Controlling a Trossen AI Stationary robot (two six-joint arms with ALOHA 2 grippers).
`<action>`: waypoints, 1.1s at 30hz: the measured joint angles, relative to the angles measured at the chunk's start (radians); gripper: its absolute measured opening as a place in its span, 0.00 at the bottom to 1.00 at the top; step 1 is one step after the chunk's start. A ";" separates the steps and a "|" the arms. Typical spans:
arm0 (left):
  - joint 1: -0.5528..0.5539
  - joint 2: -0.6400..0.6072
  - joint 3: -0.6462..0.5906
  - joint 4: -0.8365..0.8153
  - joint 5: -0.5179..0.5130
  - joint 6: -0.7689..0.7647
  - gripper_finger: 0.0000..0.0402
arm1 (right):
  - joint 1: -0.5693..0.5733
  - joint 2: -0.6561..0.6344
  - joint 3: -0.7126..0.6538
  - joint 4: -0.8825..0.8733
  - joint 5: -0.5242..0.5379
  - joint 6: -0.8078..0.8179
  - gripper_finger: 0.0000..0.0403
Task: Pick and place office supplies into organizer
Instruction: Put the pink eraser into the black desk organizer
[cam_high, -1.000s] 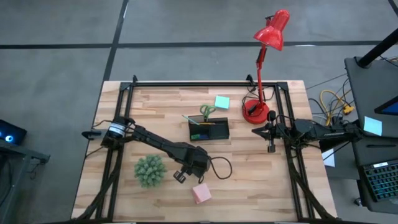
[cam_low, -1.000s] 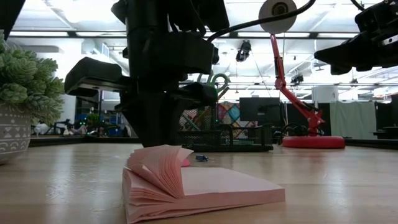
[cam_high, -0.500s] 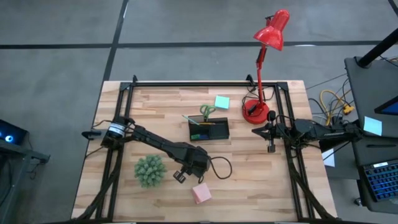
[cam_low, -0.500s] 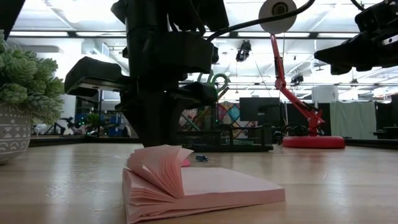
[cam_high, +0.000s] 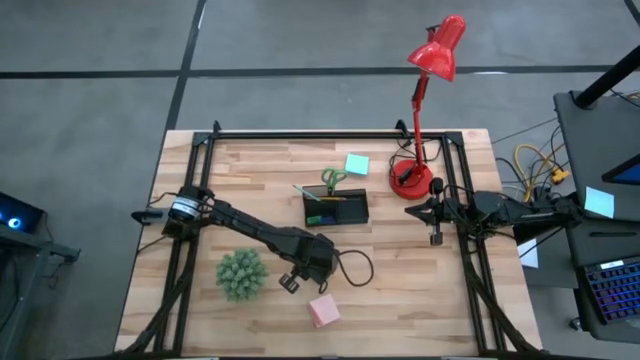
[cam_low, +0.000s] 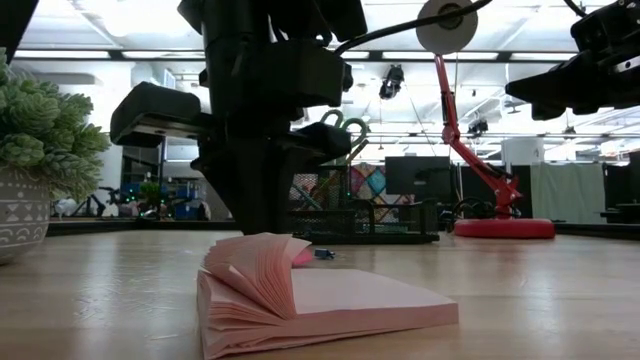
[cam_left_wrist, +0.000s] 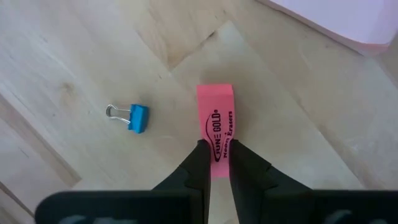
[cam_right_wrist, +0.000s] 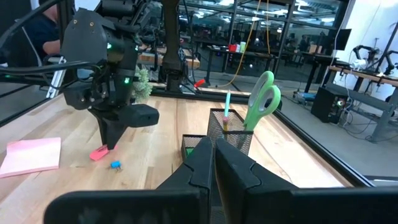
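My left gripper (cam_left_wrist: 217, 163) points down over the table's near middle and is shut on a pink eraser (cam_left_wrist: 216, 121), which also shows in the right wrist view (cam_right_wrist: 99, 152). A blue binder clip (cam_left_wrist: 134, 118) lies flat on the wood beside it. A pink sticky-note pad (cam_high: 323, 311) lies nearer the front edge, its sheets fanned up on one side (cam_low: 255, 270). The black organizer (cam_high: 336, 208) stands at the table's middle with green-handled scissors (cam_right_wrist: 264, 99) upright in it. My right gripper (cam_right_wrist: 213, 155) rests shut at the right edge. My left gripper pinches the pink eraser's two long sides between its two fingers, at the end nearest the wrist (cam_left_wrist: 217, 155). The fingers (cam_left_wrist: 200, 163) come from above, pointing steeply down, along the eraser. The eraser slants down from the hold; I cannot tell whether its free end (cam_right_wrist: 93, 155) touches the wood.
A potted spiky green plant (cam_high: 241, 274) stands left of my left gripper. A teal sticky-note pad (cam_high: 356, 164) lies behind the organizer. A red desk lamp (cam_high: 410, 178) has its base at the far right. Bare wood lies between the organizer and the eraser.
My left gripper has risen a little, straight up, staying shut on the pink eraser. The sticky-note pad and the binder clip have kept their places.
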 joint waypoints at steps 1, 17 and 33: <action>0.000 -0.001 0.000 -0.001 0.001 0.000 0.06 | 0.000 0.000 0.000 0.000 0.000 0.000 0.02; 0.007 -0.025 0.002 -0.017 0.002 0.001 0.06 | 0.000 0.000 0.000 0.000 0.000 0.003 0.02; 0.064 -0.079 0.003 -0.030 -0.094 -0.009 0.06 | 0.000 0.000 0.000 0.000 0.000 0.003 0.02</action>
